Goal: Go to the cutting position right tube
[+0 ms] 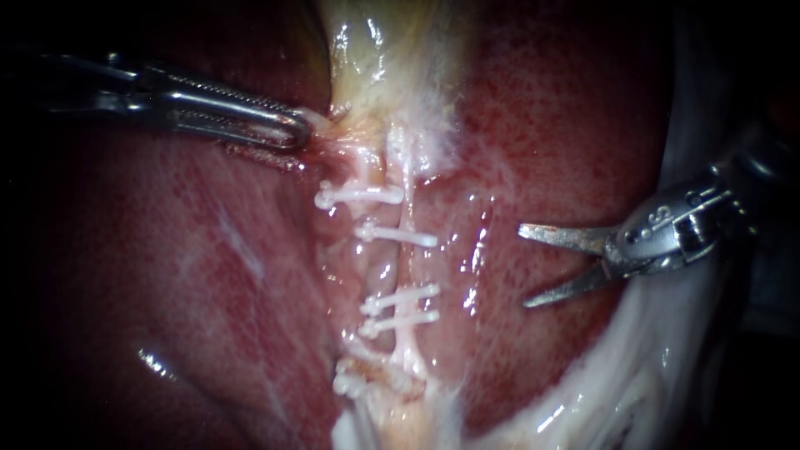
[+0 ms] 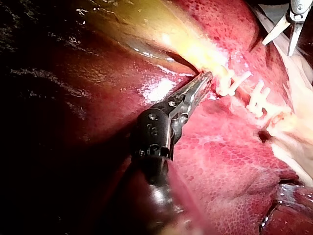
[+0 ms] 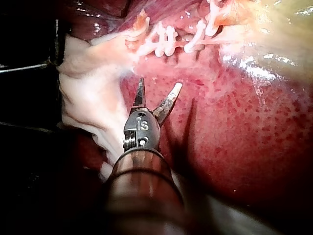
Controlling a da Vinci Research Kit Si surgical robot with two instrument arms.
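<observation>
Two pale tubes run down from the yellowish gallbladder (image 1: 383,58) across the red liver (image 1: 192,275). The right tube (image 1: 407,267) carries white clips: an upper clip (image 1: 398,236) and a lower pair (image 1: 402,298). Its bare stretch lies between them. My right instrument (image 1: 525,267), two thin blades, stands open over the liver, well to the right of that tube and apart from it. In its wrist view the blades (image 3: 157,95) point toward the clips (image 3: 166,41) ahead. My left instrument (image 1: 296,129) is shut on tissue at the gallbladder's base, and its wrist view shows the jaws (image 2: 204,81) there too.
More clips sit on the left tube (image 1: 358,196) and lower down (image 1: 362,383). White fatty tissue (image 1: 633,375) borders the liver below my right instrument. The open blades of my right instrument (image 2: 279,46) show far ahead in the left wrist view.
</observation>
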